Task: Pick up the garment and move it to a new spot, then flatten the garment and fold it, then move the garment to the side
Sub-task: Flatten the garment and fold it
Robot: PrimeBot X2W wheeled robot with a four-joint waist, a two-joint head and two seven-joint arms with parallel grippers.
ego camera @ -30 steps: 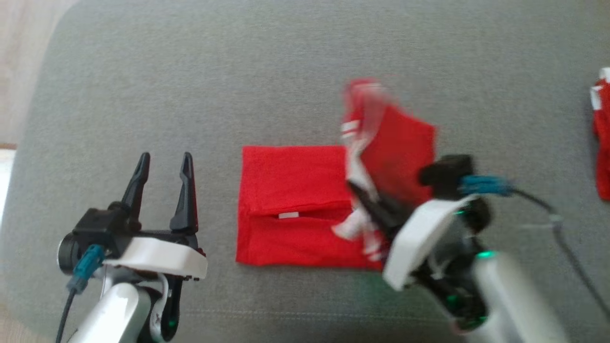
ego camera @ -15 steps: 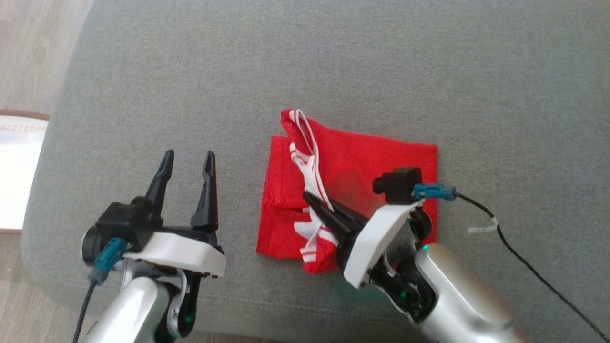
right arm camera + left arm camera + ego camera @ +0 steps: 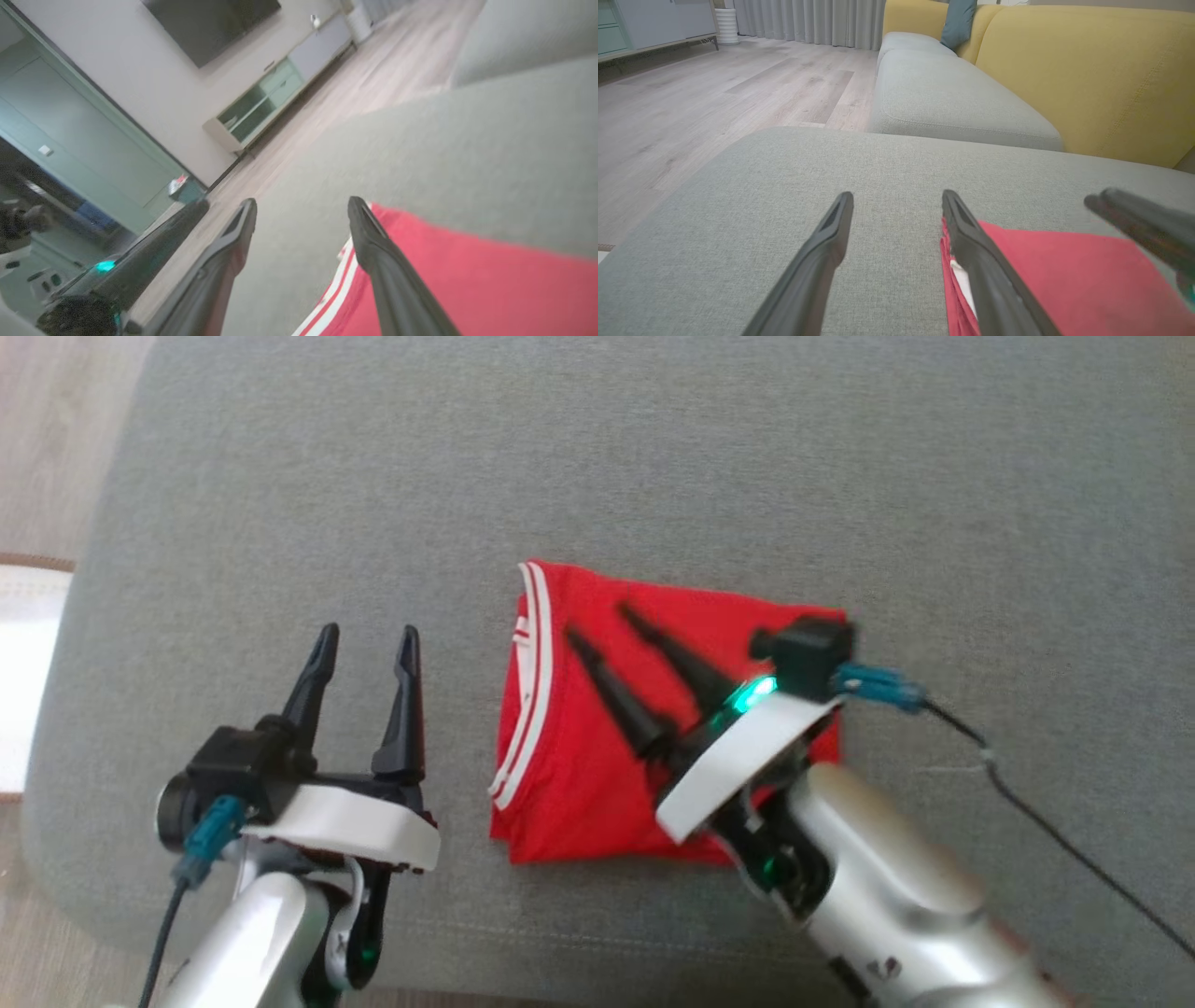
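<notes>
The red garment [image 3: 579, 775] with white stripes along its left edge lies folded into a compact rectangle on the grey sofa cushion [image 3: 597, 476]. Above it my right gripper [image 3: 597, 621] hovers open, both dark fingers spread and pointing up-left over the cloth, nothing between them. In the right wrist view the garment [image 3: 490, 289] lies below the right gripper [image 3: 301, 205]. To the garment's left my left gripper [image 3: 366, 639] stands open and empty over bare cushion. The left wrist view has the left gripper [image 3: 896, 198] with the garment [image 3: 1064, 280] at the lower right.
The cushion's left edge drops to wood floor [image 3: 47, 439]; a pale rug [image 3: 23, 663] lies there. A black cable [image 3: 1055, 831] trails from my right wrist across the cushion. Yellow sofa backrest [image 3: 1087, 70] and another grey seat [image 3: 948, 93] lie beyond.
My right gripper has let go of the striped edge and opened; the top layer now lies flat over the garment. The camera has shifted slightly. Left gripper unchanged.
</notes>
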